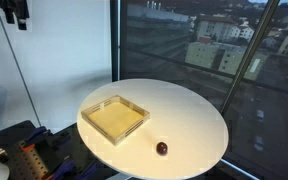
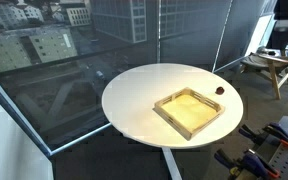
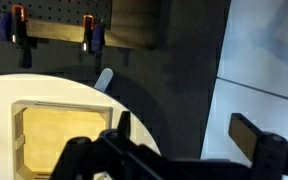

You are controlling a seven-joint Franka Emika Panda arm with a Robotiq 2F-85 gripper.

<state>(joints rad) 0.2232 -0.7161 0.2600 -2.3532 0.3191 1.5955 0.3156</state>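
A shallow square wooden tray [image 1: 102,103] [image 2: 170,100] lies on a round white table [image 1: 189,115] [image 2: 134,95] in both exterior views. A small dark round object [image 1: 162,148] [image 2: 220,89] rests on the tabletop beside the tray, apart from it. My gripper [image 1: 18,12] hangs high above and off to the side of the table, touching nothing. In the wrist view the gripper [image 3: 184,135] is open with nothing between its fingers [image 3: 124,126]. Below it I see the tray [image 3: 19,108] and the table's edge [image 3: 124,92]. The dark object does not show there.
Large windows onto city buildings stand behind the table [image 1: 214,45] [image 2: 64,40]. A wooden armchair [image 2: 269,62] is at the back. Blue-handled clamps [image 3: 89,32] hang on a pegboard, and a stand with tools [image 1: 29,155] [image 2: 274,140] sits near the table's rim.
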